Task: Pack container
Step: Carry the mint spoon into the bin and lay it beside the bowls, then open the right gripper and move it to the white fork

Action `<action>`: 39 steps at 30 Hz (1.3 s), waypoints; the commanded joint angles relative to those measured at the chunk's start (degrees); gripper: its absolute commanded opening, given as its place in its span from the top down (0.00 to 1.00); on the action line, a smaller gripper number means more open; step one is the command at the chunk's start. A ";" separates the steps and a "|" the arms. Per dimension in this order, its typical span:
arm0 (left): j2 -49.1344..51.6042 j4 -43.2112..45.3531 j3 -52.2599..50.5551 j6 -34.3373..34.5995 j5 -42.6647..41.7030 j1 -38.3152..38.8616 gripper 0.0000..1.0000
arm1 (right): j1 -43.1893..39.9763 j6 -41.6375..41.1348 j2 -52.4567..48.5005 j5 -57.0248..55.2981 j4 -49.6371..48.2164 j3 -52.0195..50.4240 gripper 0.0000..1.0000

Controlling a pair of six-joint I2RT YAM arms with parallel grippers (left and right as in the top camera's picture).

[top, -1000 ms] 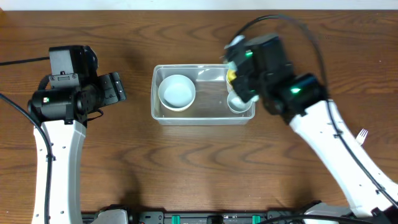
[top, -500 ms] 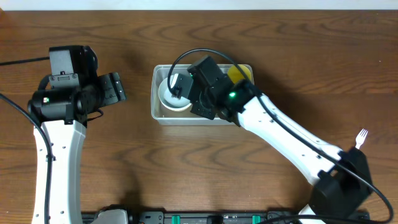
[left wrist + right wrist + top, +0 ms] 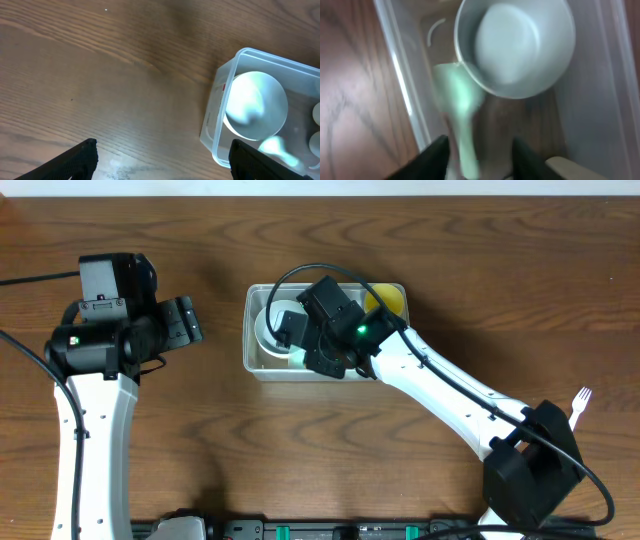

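**Right arm moved across the container**

Bare bench (image 3: pixel 320 460) is left all round the container (image 3: pixel 247 330), set mid-bench. The right arm (image 3: pixel 440 385), seen at its right end a second ago, is now over the white bowl (image 3: pixel 266 332) inside. A yellow bowl (image 3: pixel 386 300) is lodged in its far right corner. The right jaws are parted about a pale green utensil (image 3: pixel 460 110). The left jaws are spread wide.

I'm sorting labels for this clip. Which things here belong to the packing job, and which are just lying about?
In the job: container; white bowl, pale green utensil and yellow bowl inside it; right hand above.
Lying about: white fork on the table; idle left hand.
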State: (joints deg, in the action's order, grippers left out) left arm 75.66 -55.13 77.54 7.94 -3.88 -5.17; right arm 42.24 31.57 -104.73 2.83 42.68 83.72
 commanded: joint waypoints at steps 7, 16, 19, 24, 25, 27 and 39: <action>0.44 -0.11 -0.44 0.76 0.87 -0.28 0.16 | 0.37 -0.26 -0.17 0.37 1.27 -0.04 0.51; 0.44 -0.11 -0.44 0.76 0.87 -0.28 0.16 | -2.29 -28.81 5.79 -15.93 -3.26 1.51 0.29; 0.44 -0.13 -0.44 0.76 0.87 -0.28 0.16 | -6.93 -37.81 11.61 -18.05 -2.21 1.84 0.24; 0.44 -0.17 -0.44 0.76 0.87 -0.28 0.16 | -19.71 -52.72 19.71 -18.05 5.44 1.84 0.12; 0.44 -0.17 -0.44 0.76 0.87 -0.28 0.16 | -23.54 -55.49 20.94 -17.92 8.04 1.84 0.09; 0.44 -0.17 -0.44 0.76 0.87 -0.28 0.16 | -30.93 -59.08 22.18 -16.96 13.05 1.84 0.06; 0.44 -0.37 -0.44 0.76 0.87 -0.28 0.16 | -66.01 -55.87 15.96 -11.17 23.19 -5.75 0.01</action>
State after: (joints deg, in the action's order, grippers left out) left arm 75.66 -55.24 77.54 7.94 -3.88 -5.17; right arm -19.94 -25.02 -86.61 -9.76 66.06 80.90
